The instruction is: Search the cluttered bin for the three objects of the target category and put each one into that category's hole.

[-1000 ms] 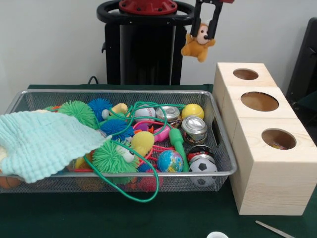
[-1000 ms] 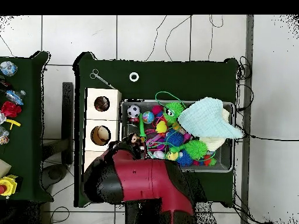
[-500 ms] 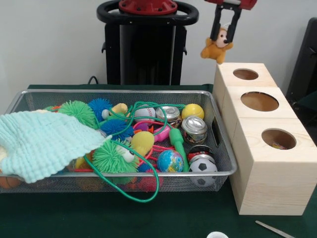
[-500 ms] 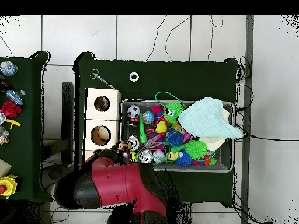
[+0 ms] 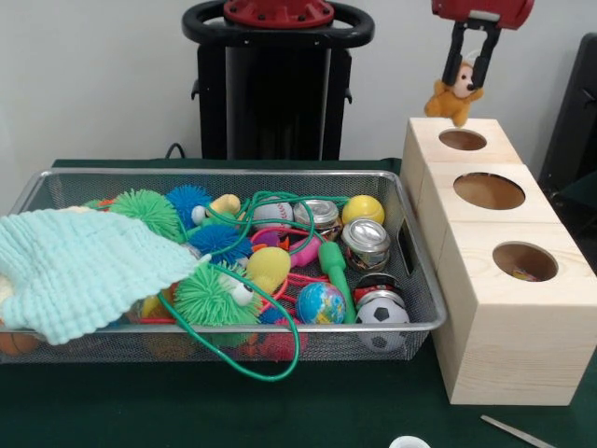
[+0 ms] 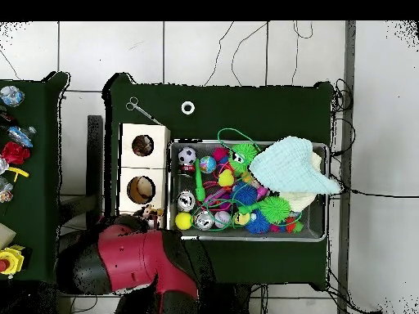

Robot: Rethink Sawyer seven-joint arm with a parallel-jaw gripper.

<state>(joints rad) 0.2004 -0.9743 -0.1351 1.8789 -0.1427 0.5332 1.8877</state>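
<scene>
Gripper (image 5: 469, 73) clamped on plush monkey (image 5: 453, 98), vertical above wooden box (image 5: 494, 271).

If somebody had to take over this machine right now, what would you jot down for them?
Gripper: shut on the small brown plush monkey, hanging just above the farthest hole of the three-hole pale wooden box.
Wire mesh bin: balls, cans, spiky toys, mint knitted cloth covering one end.
Done: monkey lifted out.
Left: drop it in; search for any remaining plush toys, perhaps under the cloth.

scissors (image 6: 142, 109); tape roll (image 6: 188, 107); toys on side table (image 6: 10, 131)
</scene>
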